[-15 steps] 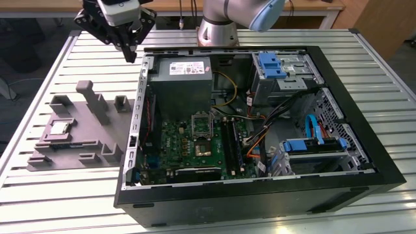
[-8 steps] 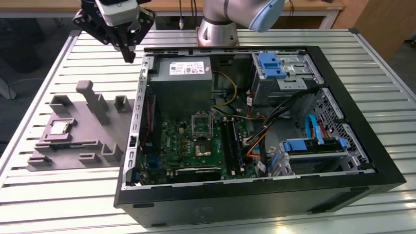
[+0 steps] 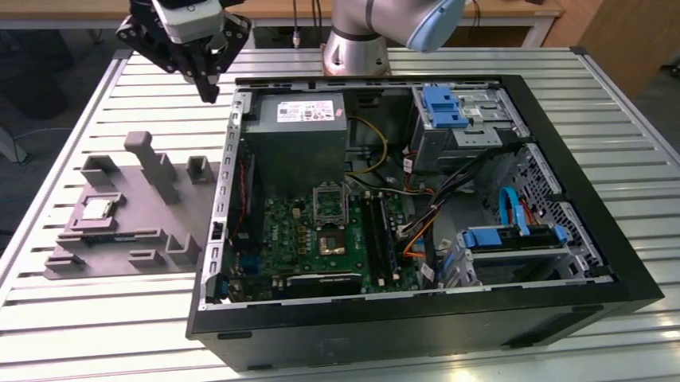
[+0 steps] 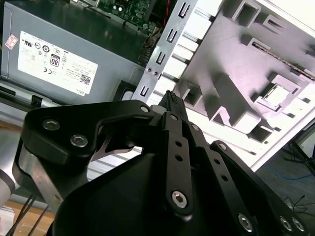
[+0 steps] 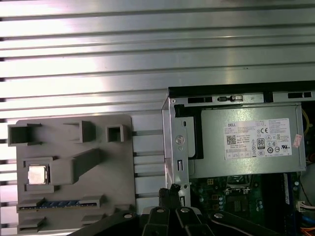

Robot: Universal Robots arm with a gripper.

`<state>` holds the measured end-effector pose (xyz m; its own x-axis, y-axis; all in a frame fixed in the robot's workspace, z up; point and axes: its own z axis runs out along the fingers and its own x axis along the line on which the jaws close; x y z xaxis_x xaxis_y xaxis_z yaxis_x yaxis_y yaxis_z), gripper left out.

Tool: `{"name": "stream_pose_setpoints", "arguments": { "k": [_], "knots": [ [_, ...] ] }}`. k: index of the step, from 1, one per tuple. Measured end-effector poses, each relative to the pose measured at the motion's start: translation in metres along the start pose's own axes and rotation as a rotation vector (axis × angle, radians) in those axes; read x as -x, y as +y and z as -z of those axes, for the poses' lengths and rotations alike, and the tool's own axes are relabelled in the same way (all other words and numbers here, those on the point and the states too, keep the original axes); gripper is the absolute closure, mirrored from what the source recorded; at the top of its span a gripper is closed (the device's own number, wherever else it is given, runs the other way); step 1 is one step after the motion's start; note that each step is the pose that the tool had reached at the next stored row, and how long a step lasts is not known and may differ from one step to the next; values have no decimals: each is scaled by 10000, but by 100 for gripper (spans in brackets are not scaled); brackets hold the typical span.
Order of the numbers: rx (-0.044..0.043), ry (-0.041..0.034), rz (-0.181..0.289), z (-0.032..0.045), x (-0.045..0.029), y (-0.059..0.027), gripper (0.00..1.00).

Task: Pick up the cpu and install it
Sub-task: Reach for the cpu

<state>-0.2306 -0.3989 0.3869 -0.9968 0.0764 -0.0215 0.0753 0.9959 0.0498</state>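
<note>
Slatted silver aluminium table (image 3: 107, 334) is carrying everything in the exterior view: an open black computer case (image 3: 425, 322) and, just beside the case on the exterior view's left, a grey moulded plastic tray (image 3: 143, 239) with upright blocks. The cpu (image 3: 95, 209), a small flat square chip with a shiny silver top, is lying in a recess of the tray, on the side far from the case. The black gripper (image 3: 204, 83) is hanging above the table near the case's far corner, its fingers pressed together and carrying nothing. I am judging that the pick-up is not yet begun and the approach is the step in hand. Grasping is calling for spread fingers centred over the chip, which is sitting low in its recess. Inside the case, a metal-framed socket (image 3: 330, 205) on the green motherboard (image 3: 308, 247) is waiting, with yellow and orange cables (image 3: 409, 203) running near it.

In the second wrist view, the gripper (image 4: 171, 98) is pointing at the strip of table between case and tray. The tall tray blocks (image 4: 226, 96) are standing between the case and the cpu (image 4: 278, 94).

In the first wrist view, the cpu (image 5: 38, 174) is lying well apart from the case, while the gripper (image 5: 170, 191) is hanging beside the case wall, near the grey power supply box (image 5: 246, 147).
</note>
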Motion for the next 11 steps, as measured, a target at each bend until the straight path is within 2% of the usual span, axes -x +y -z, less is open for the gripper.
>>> {"name": "stream_pose_setpoints", "arguments": {
  "k": [11],
  "knots": [
    [0,1,0,-1,-57,-4,89]
  ]
}}
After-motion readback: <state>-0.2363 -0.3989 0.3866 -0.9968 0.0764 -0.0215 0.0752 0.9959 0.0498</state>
